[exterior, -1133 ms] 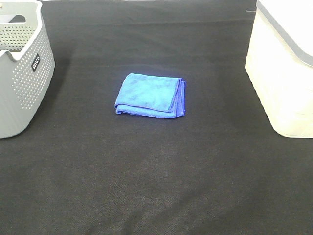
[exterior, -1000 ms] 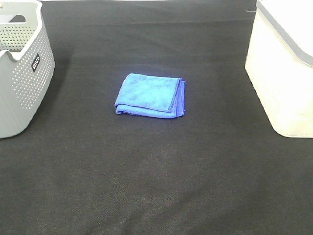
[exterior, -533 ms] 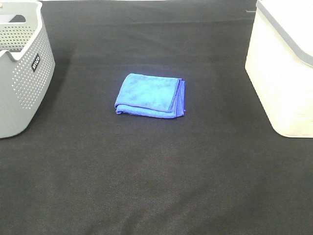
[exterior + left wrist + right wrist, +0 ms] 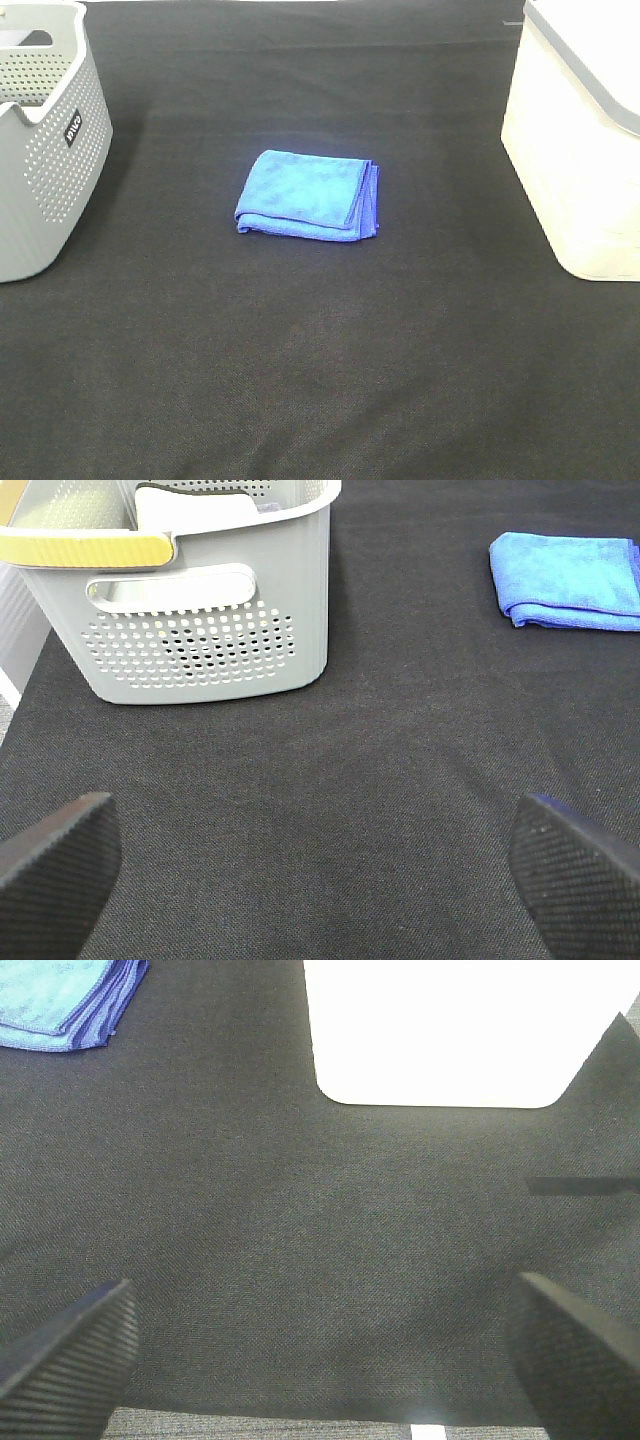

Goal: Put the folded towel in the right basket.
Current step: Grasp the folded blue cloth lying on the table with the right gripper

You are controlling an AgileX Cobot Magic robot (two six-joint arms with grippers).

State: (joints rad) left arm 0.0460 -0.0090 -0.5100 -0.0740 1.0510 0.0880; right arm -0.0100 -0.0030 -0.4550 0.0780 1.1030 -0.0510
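Towel [image 4: 307, 195] is lying folded on the mat [image 4: 320, 380], well apart from right basket [image 4: 570, 180]. Left gripper [image 4: 318, 868] and right gripper [image 4: 320, 1348] are both sitting wide, holding nothing.

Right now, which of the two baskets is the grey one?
The left basket: grey, perforated walls, with a small black label. The right basket is white.
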